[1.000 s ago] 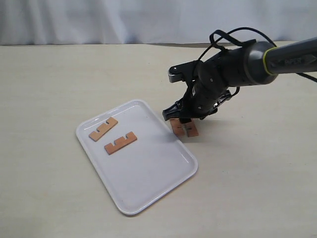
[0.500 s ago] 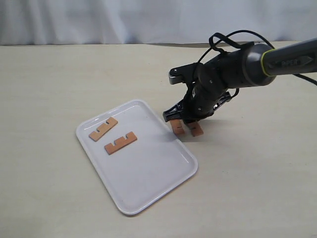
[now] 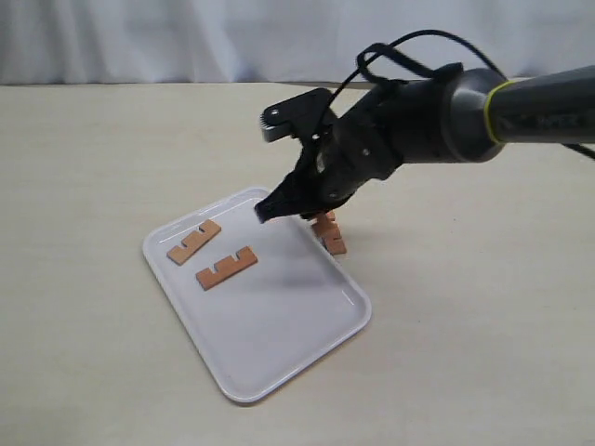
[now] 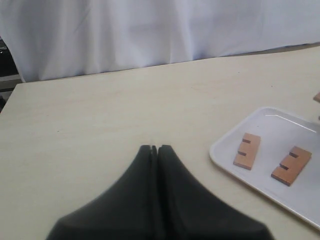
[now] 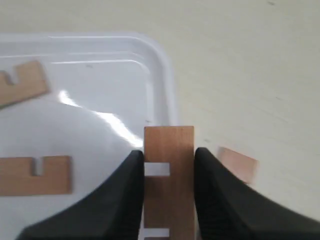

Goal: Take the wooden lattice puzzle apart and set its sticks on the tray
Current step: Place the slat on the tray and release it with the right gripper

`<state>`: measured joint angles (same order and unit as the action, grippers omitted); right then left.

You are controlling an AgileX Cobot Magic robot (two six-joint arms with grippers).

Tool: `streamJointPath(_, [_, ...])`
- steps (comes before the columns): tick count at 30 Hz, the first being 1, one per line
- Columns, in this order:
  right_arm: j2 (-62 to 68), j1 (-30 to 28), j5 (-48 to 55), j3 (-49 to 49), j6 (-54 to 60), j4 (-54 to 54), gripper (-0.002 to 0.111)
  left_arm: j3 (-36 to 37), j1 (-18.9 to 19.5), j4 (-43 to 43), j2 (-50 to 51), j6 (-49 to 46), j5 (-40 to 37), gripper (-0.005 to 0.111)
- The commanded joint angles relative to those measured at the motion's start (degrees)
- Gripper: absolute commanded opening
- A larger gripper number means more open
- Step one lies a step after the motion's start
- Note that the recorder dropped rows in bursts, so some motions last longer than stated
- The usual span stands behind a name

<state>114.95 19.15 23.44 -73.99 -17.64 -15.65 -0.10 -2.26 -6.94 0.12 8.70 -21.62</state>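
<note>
Exterior view, entries in order: we list the tray (image 3: 279, 325), white with rounded corners and a low rim, lying on the pale table (image 3: 112, 372). On it lie the first stick (image 3: 194, 242) and the second stick (image 3: 226, 268), both flat, reddish-brown and notched along one edge. They sit apart from each other at the end of the tray on the left of this view. We record the right arm (image 3: 437, 116), dark, with a yellow-green ring (image 3: 490, 111) and a looping black cable (image 3: 409, 46), reaching over the tray's far rim. Lettering on its grey sleeve is too small for us to read, and we find no other writing. In the right wrist view the right gripper (image 5: 168, 155) is clamped on the third stick (image 5: 168, 142), one finger on each long edge. The stick's free end juts past the fingertips above the tray's rim near a corner. The fourth stick (image 5: 237, 165) lies on the table just beside the tray. In the left wrist view the left gripper (image 4: 154, 148) hangs over bare table with its jaws pressed together and nothing between them.
</note>
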Motion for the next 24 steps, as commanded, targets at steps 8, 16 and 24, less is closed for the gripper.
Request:
streamJointPath(8, [4.6, 4.0, -9.7, 0.0, 0.3, -2.4, 0.017, 0.1, -0.5, 0.0, -0.1, 0.0, 1.0, 0.0])
streamJointPath(16, [1.3, 4.0, -7.4, 0.0, 0.3, -2.8, 0.061, 0.1, -0.5, 0.0, -0.1, 0.0, 1.0, 0.0])
streamJointPath(24, [-0.4, -1.5, -0.4, 0.0, -6.0, -4.8, 0.061, 0.1, -0.5, 0.0, -0.1, 0.0, 1.0, 0.0])
